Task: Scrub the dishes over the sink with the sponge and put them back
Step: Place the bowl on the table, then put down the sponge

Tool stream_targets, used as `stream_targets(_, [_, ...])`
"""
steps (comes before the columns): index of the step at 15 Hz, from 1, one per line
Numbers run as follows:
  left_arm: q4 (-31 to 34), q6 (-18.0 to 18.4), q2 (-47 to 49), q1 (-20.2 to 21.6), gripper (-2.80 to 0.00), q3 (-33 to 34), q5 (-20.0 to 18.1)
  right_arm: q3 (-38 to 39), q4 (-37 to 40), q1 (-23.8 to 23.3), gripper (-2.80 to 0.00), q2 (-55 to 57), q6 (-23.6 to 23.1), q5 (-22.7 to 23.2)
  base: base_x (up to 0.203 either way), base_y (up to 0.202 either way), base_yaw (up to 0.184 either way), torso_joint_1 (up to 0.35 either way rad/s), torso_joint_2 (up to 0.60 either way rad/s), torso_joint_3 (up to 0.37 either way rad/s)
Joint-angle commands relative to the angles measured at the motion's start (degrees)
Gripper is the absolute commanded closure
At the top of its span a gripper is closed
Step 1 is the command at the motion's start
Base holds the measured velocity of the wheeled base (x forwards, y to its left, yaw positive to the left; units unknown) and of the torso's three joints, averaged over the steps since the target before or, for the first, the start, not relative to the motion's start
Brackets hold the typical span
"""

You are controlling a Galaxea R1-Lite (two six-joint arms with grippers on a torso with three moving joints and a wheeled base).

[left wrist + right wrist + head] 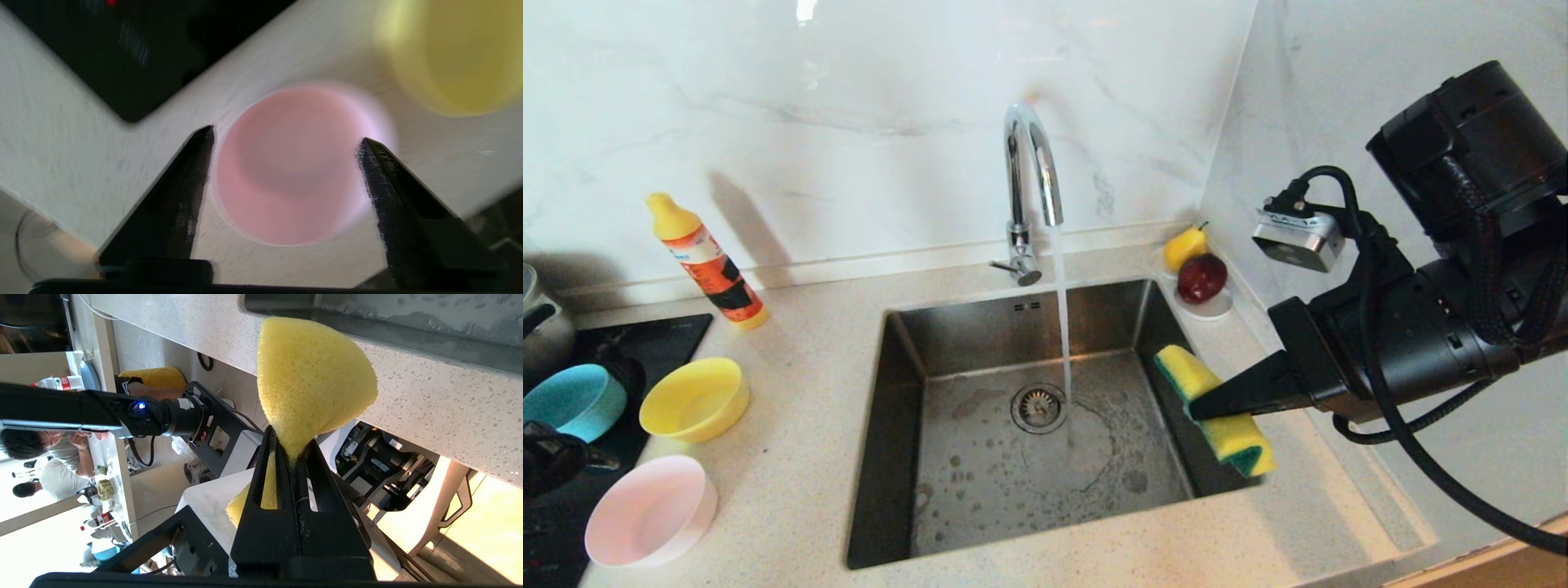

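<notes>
Left gripper [286,139] is hovering with jaws spread above the pale pink bowl [649,510], which is sitting on the counter [792,457] beside the yellow bowl [694,398] and light blue bowl [572,400]. Water is running from the tap [1031,184] into the sink [1013,441]. Right gripper [1201,407] is pinching the sponge [1215,408] over the sink's right rim.

No legible text; detergent bottle [709,265] label print too small to read.
</notes>
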Motion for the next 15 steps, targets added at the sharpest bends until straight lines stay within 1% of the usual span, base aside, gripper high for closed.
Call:
stream_targets(1, [1.67, 2.68, -3.9, -0.15, 0.0, -6.34, -0.17, 0.02, 0.18, 0.03, 0.0, -0.47, 0.14, 0.09, 0.0, 0.0, 0.0, 0.0, 0.0, 0.0])
stream_targets(2, [1.68, 5.07, -3.9, -1.01, 0.0, -9.23, -0.12, 0.02, 0.25, 0.03, 0.0, -0.56, 0.14, 0.09, 0.0, 0.0, 0.0, 0.0, 0.0, 0.0])
stream_targets(3, [1.01, 8.22, -3.68, -2.64, 0.0, -12.1, -0.08, 0.01, 0.19, 0.11, 0.0, -0.74, 0.14, 0.09, 0.0, 0.0, 0.0, 0.0, 0.0, 0.0])
stream_targets(5, [-2.45, 17.17, -1.69, -8.34, 0.0, -17.68, 0.58, -0.15, 0.23, 0.33, 0.0, -1.18, 0.21, 0.09, 0.0, 0.0, 0.0, 0.0, 0.0, 0.0])
stream_targets(7, [-9.17, 24.07, 1.1, -15.08, 0.0, -21.36, 4.49, -0.07, 0.25, 0.39, 0.0, -1.44, 0.23, 0.09, 0.0, 0.0, 0.0, 0.0, 0.0, 0.0])
stream_targets(8, [-14.59, 26.65, 2.56, -19.25, 0.0, -22.46, 6.91, 0.02, 0.25, 0.39, 0.0, -1.44, 0.23, 0.09, 0.0, 0.0, 0.0, 0.0, 0.0, 0.0])
stream_targets(9, [-19.67, 28.58, 3.57, -23.6, 0.0, -22.97, 8.55, -0.06, 0.25, 0.39, 0.0, -1.44, 0.24, 0.06, 0.0, 0.0, 0.0, 0.0, 0.0, 0.0])
stream_targets(10, [-23.24, 30.15, 4.14, -27.9, 0.0, -23.05, 9.5, -0.15, 0.25, 0.39, 0.0, -1.26, 0.23, 0.0, 0.0, 0.0, 0.0, 0.0, 0.0, 0.0])
stream_targets(12, [-26.83, 31.95, 2.82, -37.27, 0.0, -21.64, 10.43, -0.24, 0.25, 0.3, 0.0, -1.2, 0.26, 0.0, 0.0, 0.0, 0.0, 0.0, 0.0, 0.0])
stream_targets(14, [-27.99, 32.55, -4.87, -43.08, 0.0, -17.22, 10.69, -0.07, 0.25, 0.12, 0.0, -0.9, 0.24, 0.0, 0.0, 0.0, 0.0, 0.0, 0.0, 0.0])
stream_targets(15, [-28.2, 32.85, -9.61, -44.98, 0.0, -14.45, 10.98, -0.16, 0.24, 0.12, 0.0, -0.74, 0.23, 0.0, 0.0, 0.0, 0.0, 0.0, 0.0, 0.0])
